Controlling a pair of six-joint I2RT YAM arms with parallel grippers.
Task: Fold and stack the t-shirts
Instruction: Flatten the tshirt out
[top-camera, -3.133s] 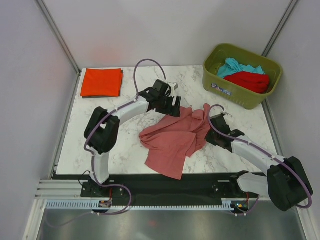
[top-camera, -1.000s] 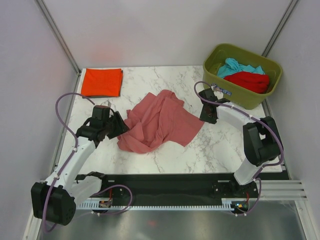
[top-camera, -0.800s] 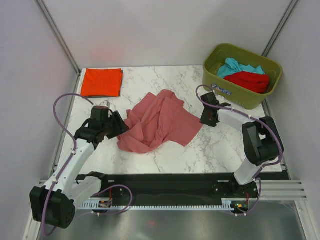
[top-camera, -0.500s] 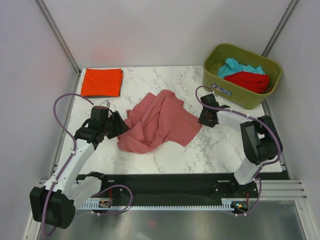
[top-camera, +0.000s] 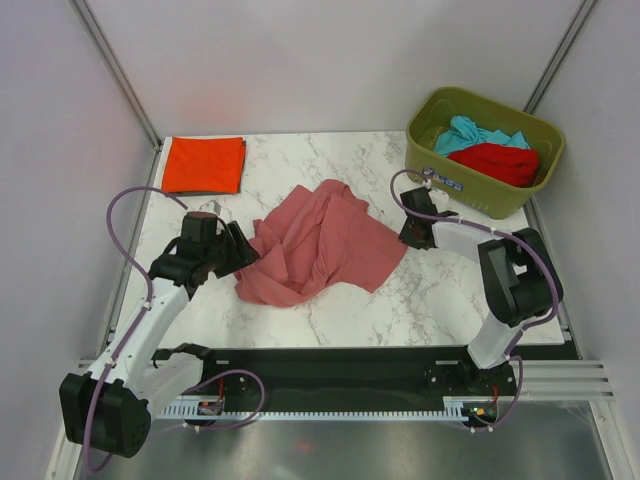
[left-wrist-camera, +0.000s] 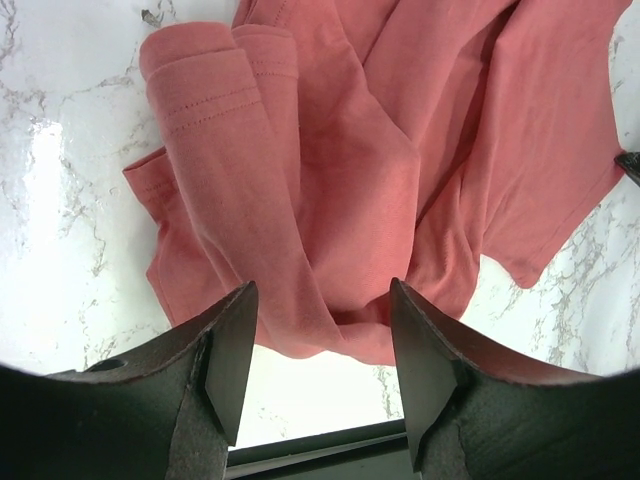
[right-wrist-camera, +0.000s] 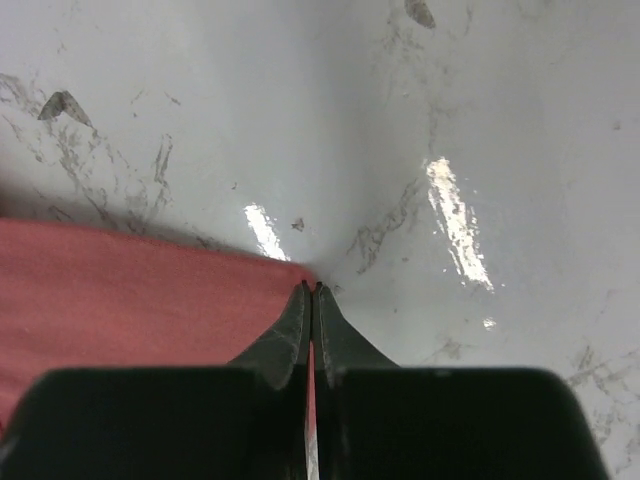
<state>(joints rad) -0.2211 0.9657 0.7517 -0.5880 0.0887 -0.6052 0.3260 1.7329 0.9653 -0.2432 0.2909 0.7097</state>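
Note:
A dusty pink t-shirt (top-camera: 320, 245) lies crumpled in the middle of the marble table (top-camera: 300, 150). My left gripper (top-camera: 240, 255) hovers open at its left edge; in the left wrist view the fingers (left-wrist-camera: 225, 360) straddle a rolled fold of the pink t-shirt (left-wrist-camera: 330, 150) without touching it. My right gripper (top-camera: 408, 238) is shut on the shirt's right corner, low on the table. The right wrist view shows the right gripper (right-wrist-camera: 312, 288) closed, with a sliver of the pink t-shirt (right-wrist-camera: 120, 290) pinched between the fingers. A folded orange-red t-shirt (top-camera: 203, 164) lies flat at the back left.
An olive-green bin (top-camera: 470, 188) stands at the back right, just behind the right gripper. It holds a teal t-shirt (top-camera: 468, 132) and a bright red t-shirt (top-camera: 497, 162). Grey walls close in the table on three sides.
The right gripper has closed on the pink shirt's right corner. Over three seconds the left arm swung outward, the right gripper moved toward the back and the shirt was spread differently. The left arm has barely moved in the last second.

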